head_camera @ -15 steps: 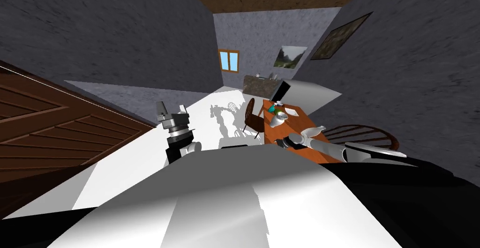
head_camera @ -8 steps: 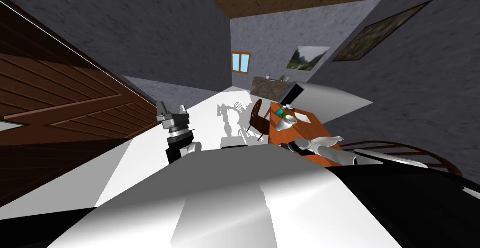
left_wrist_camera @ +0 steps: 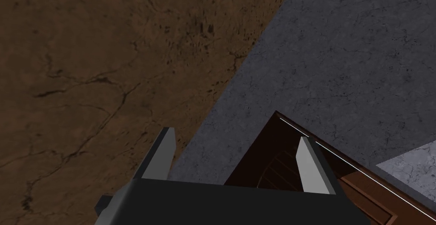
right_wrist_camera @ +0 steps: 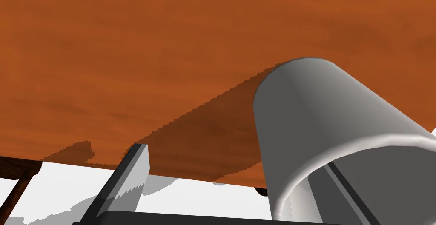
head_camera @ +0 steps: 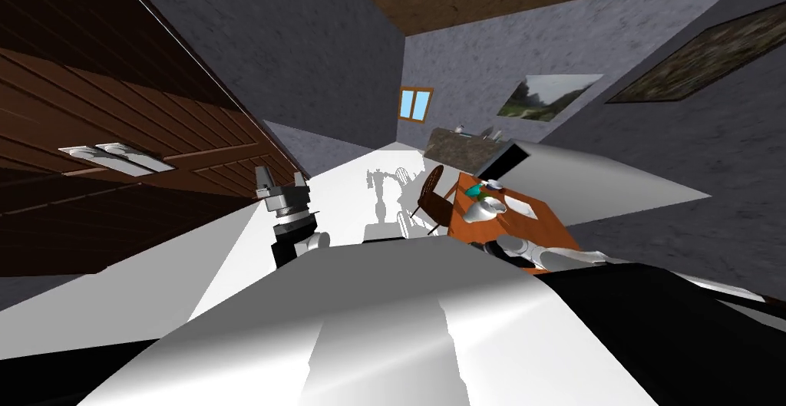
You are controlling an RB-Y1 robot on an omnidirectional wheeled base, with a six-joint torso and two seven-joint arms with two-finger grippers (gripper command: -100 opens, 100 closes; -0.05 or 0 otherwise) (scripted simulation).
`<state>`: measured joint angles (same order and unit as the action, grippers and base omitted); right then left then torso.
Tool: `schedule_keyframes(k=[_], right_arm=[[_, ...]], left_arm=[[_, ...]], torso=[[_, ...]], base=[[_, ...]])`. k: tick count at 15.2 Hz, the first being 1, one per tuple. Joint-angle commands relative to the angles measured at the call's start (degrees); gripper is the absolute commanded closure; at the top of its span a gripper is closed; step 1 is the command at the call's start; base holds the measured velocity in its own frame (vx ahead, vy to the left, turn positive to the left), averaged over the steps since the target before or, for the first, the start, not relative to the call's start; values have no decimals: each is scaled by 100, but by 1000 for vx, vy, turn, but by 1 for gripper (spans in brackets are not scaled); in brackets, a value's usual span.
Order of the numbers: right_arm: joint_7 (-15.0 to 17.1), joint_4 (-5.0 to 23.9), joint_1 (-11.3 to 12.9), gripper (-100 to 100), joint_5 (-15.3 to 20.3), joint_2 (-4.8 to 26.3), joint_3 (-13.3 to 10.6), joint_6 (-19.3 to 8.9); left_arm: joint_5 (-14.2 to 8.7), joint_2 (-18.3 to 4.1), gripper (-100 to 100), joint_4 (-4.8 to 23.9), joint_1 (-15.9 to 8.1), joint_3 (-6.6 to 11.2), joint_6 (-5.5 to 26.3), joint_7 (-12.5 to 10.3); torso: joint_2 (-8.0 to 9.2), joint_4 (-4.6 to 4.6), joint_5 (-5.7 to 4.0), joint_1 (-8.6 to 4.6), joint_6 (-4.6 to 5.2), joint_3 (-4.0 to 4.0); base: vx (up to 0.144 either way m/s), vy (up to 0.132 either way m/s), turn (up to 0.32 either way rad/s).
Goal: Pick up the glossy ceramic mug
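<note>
**A:** What is lying under the right hand?

**B:** A smooth, orange-brown wooden table is spreading out there, with white floor showing past its edge. Rough grey walls and a dark panelled door are closing in the room.

**A:** And the mug?

**B:** The mug, plain grey-white and round, is standing on the table near that edge. The right gripper is gaping wide, one finger showing inside the rim, the other outside and clear. The left gripper is hanging spread, holding nothing.

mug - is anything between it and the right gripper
Nothing visible. The open right gripper is at the mug on the table: one finger stands outside its wall, the other shows through its mouth.
</note>
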<state>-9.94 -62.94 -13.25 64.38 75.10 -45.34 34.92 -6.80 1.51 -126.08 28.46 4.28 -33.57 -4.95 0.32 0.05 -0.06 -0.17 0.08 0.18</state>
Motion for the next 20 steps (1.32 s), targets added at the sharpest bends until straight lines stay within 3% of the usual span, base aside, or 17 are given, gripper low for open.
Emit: schedule_keyframes(k=[1,3,4,5,9,10,12,13,15,16,19,20], right_arm=[[-78,146,-286,-100,-286,15,267,-172],[-78,146,-525,-100,-308,15,267,-172],[-85,94,-429,-100,-284,34,246,-157],[-85,87,-460,100,-293,37,253,-178],[-86,84,-466,100,-292,34,245,-166],[14,11,-180,100,-5,-29,-4,-38],[14,11,-69,100,1,-29,-4,-38],[105,-123,129,100,230,-72,-235,95],[105,-123,370,100,310,-72,-275,95],[197,-257,519,100,534,-116,-502,228],[197,-257,842,100,619,-116,-546,228],[288,-391,1004,100,889,-159,-816,362]], left_arm=[[0,0,0,0,0,0,0,0],[0,0,0,0,-3,-2,0,0],[0,0,0,0,-2,-1,0,0],[0,0,0,0,0,0,0,0],[0,0,0,0,1,1,0,0],[0,0,0,0,1,1,0,0],[0,-1,0,0,4,2,-1,0],[0,-1,0,0,4,2,-1,0],[0,-1,0,0,5,3,-1,0],[0,-1,0,0,4,2,-1,0],[0,-1,0,0,4,3,-1,0],[0,-1,0,0,2,2,0,0]], torso=[[0,0,0,0,0,0],[14,3,1,8,-12,7],[12,3,1,8,-7,7],[2,1,0,2,-2,1],[-27,-2,-7,-19,-6,-14],[-28,-2,-7,-20,-5,-14],[-54,-12,-18,-37,17,-30],[-58,-14,-20,-41,20,-34],[-65,-22,-37,-52,30,-41],[-62,-23,-46,-59,25,-40],[-60,-29,-69,-70,29,-43],[-53,-24,-69,-68,15,-37]], base=[[-92,26,275],[-109,40,439],[-41,14,113],[-16,5,0],[-6,3,-4],[64,-30,-313],[122,-41,-452],[129,-37,-447],[126,-38,-442],[114,-40,-435],[92,-15,-351],[79,-14,-343]])
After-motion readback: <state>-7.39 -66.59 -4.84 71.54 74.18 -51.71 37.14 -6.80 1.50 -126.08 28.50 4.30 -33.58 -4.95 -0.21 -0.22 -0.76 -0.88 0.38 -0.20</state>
